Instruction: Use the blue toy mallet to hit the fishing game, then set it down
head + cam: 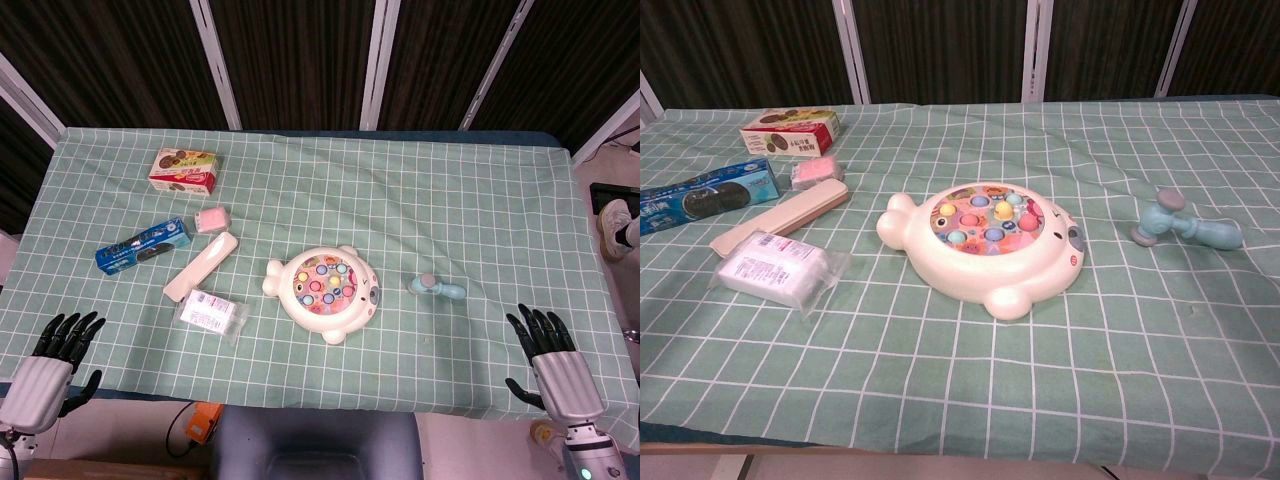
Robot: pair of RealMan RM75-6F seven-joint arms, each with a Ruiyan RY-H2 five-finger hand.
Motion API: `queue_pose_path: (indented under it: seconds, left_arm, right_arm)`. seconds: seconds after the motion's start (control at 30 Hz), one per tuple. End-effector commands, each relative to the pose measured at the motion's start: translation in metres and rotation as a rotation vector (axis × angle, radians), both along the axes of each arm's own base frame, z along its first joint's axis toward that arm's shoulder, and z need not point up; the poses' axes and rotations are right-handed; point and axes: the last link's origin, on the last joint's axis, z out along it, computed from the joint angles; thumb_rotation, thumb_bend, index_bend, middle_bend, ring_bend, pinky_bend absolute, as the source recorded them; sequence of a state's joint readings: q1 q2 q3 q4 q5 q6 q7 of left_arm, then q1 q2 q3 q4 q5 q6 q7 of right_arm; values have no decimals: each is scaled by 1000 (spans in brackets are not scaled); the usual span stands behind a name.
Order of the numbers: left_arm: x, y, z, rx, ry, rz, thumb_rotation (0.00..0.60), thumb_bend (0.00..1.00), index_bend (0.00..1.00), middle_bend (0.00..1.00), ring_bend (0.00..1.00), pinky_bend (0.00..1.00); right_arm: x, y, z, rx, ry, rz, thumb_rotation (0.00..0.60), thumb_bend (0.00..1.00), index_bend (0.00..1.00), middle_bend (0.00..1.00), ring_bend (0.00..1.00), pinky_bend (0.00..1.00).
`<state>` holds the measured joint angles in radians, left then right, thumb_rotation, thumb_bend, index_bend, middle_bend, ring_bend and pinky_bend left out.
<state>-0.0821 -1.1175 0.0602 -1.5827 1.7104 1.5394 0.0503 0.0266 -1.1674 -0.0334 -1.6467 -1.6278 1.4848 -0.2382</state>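
The mallet (437, 288) lies at 10 o'clock from my right hand (550, 362), well apart; both my hands, left (50, 370) too, are open and empty.

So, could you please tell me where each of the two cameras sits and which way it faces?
Head view: high, looking steeply down on the table; both hands show, left hand and right hand, fingers spread.
Chest view: low at the near edge, looking across; no robot body shows.
Shared: fishing game, blue toy mallet.
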Motion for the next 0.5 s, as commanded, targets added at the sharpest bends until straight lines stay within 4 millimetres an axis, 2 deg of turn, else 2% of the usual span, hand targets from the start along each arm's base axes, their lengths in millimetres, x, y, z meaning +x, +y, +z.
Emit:
queue_pose_path:
  seconds: [0.03,0.33,0.43,0.5]
  left_arm:
    - [0,0,0,2,0,0,600,415,0,31,0,15]
    - [1,1,-1,-6,-3,-2,600,415,0,30,0,15]
    - [0,2,-1,-13,-3,6,600,415,0,30,0,15]
    - [-1,3,0,-11,-2,11,600,416,0,30,0,15]
  right_arm:
    - [0,0,0,-1,-3,0,600,342,0,0,0,0]
    - [0,-10,3,-48,-41,12,600,341,0,0,0,0]
    - [-1,-33,3,-63,-93,-3,600,342,16,0,0,0]
    - [-2,-59,4,-105,-99,-29,600,342,72,0,0,0]
